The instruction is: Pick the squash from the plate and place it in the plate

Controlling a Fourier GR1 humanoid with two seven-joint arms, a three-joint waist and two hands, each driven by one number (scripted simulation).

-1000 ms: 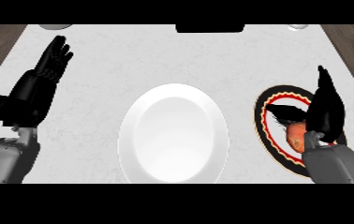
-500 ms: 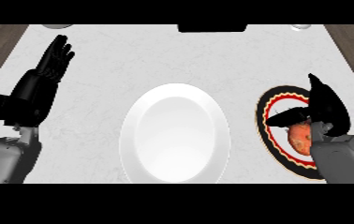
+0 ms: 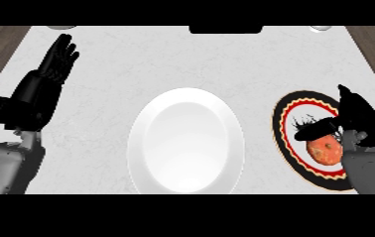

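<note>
An orange squash (image 3: 325,149) lies on the patterned plate (image 3: 288,132), a dark one with a red and cream rim, at the right of the counter. My right hand (image 3: 353,113) hovers over that plate. Its thumb (image 3: 315,128) stretches left across the squash's far side, and its fingers are fairly straight and not closed round the squash. The squash's right side is hidden by my wrist. A plain white plate (image 3: 185,139) with nothing on it sits at the centre. At the far left my left hand (image 3: 42,86) rests open, fingers up.
A dark object (image 3: 225,29) sits at the counter's far edge, centre. Small grey round things show at the far left (image 3: 62,28) and far right (image 3: 319,28) corners. Wooden floor shows beyond both far corners.
My right hand has drawn back toward the near edge and sunk over the patterned plate, its thumb swinging out across the squash. The left hand and both plates have stayed still.
</note>
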